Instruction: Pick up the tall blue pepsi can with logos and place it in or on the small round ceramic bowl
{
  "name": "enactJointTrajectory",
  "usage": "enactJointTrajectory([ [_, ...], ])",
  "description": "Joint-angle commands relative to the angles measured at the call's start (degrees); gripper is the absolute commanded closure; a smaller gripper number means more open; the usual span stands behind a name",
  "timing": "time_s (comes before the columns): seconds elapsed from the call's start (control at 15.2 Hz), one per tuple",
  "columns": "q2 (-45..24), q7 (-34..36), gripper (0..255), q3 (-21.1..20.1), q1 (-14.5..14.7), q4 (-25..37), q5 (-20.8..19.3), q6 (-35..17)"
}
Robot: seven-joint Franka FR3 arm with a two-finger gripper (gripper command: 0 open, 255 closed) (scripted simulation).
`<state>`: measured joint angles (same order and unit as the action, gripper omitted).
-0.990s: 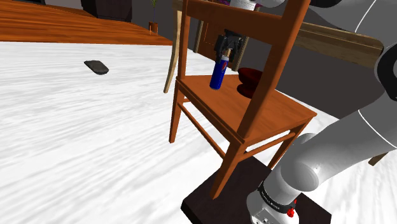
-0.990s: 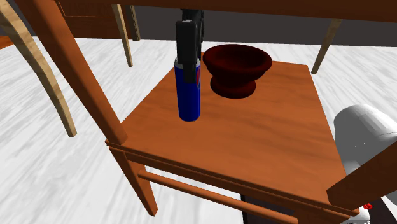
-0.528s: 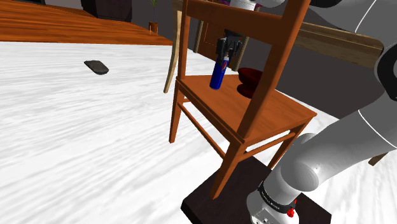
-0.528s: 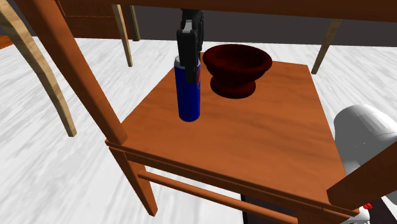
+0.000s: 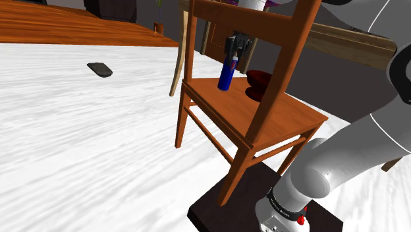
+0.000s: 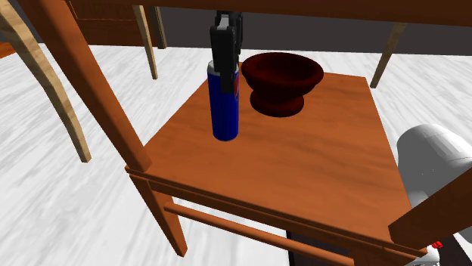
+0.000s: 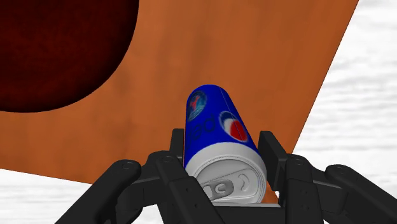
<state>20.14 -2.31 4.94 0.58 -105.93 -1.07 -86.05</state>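
You can read no full word on the can. The wrist view gives you two round red, white and blue Pepsi emblems on its blue side, dark lettering between them too squeezed to make out, and the silver top with its tab facing the camera. The gripper is clamped on the can, a black finger pressed to each side just below the top. The can stands upright over the chair seat; you cannot tell whether its base touches the wood. The dark red bowl sits just beside it, cut off by the frame edge.

In the second exterior view the can is left of centre and the bowl shows whole at its right, apart. Only a red sliver of emblem shows, and the gripper is cut off at the top. In the shoulder view's upper middle, the chair's back post hides part of the bowl. A dark flat thing lies at upper left, too small to name.
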Motion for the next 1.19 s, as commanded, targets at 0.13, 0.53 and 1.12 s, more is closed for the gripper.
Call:
enactJointTrajectory([
  [0.13,-1.34,-0.09,255,0.04,0.03,4.50,0.09,3.15],
  [0.53,-3.54,-0.20,255,0.09,0.08,11.57,0.24,8.03],
  [1.12,-8.05,-0.46,255,0.29,0.11,23.96,0.57,15.92],
])
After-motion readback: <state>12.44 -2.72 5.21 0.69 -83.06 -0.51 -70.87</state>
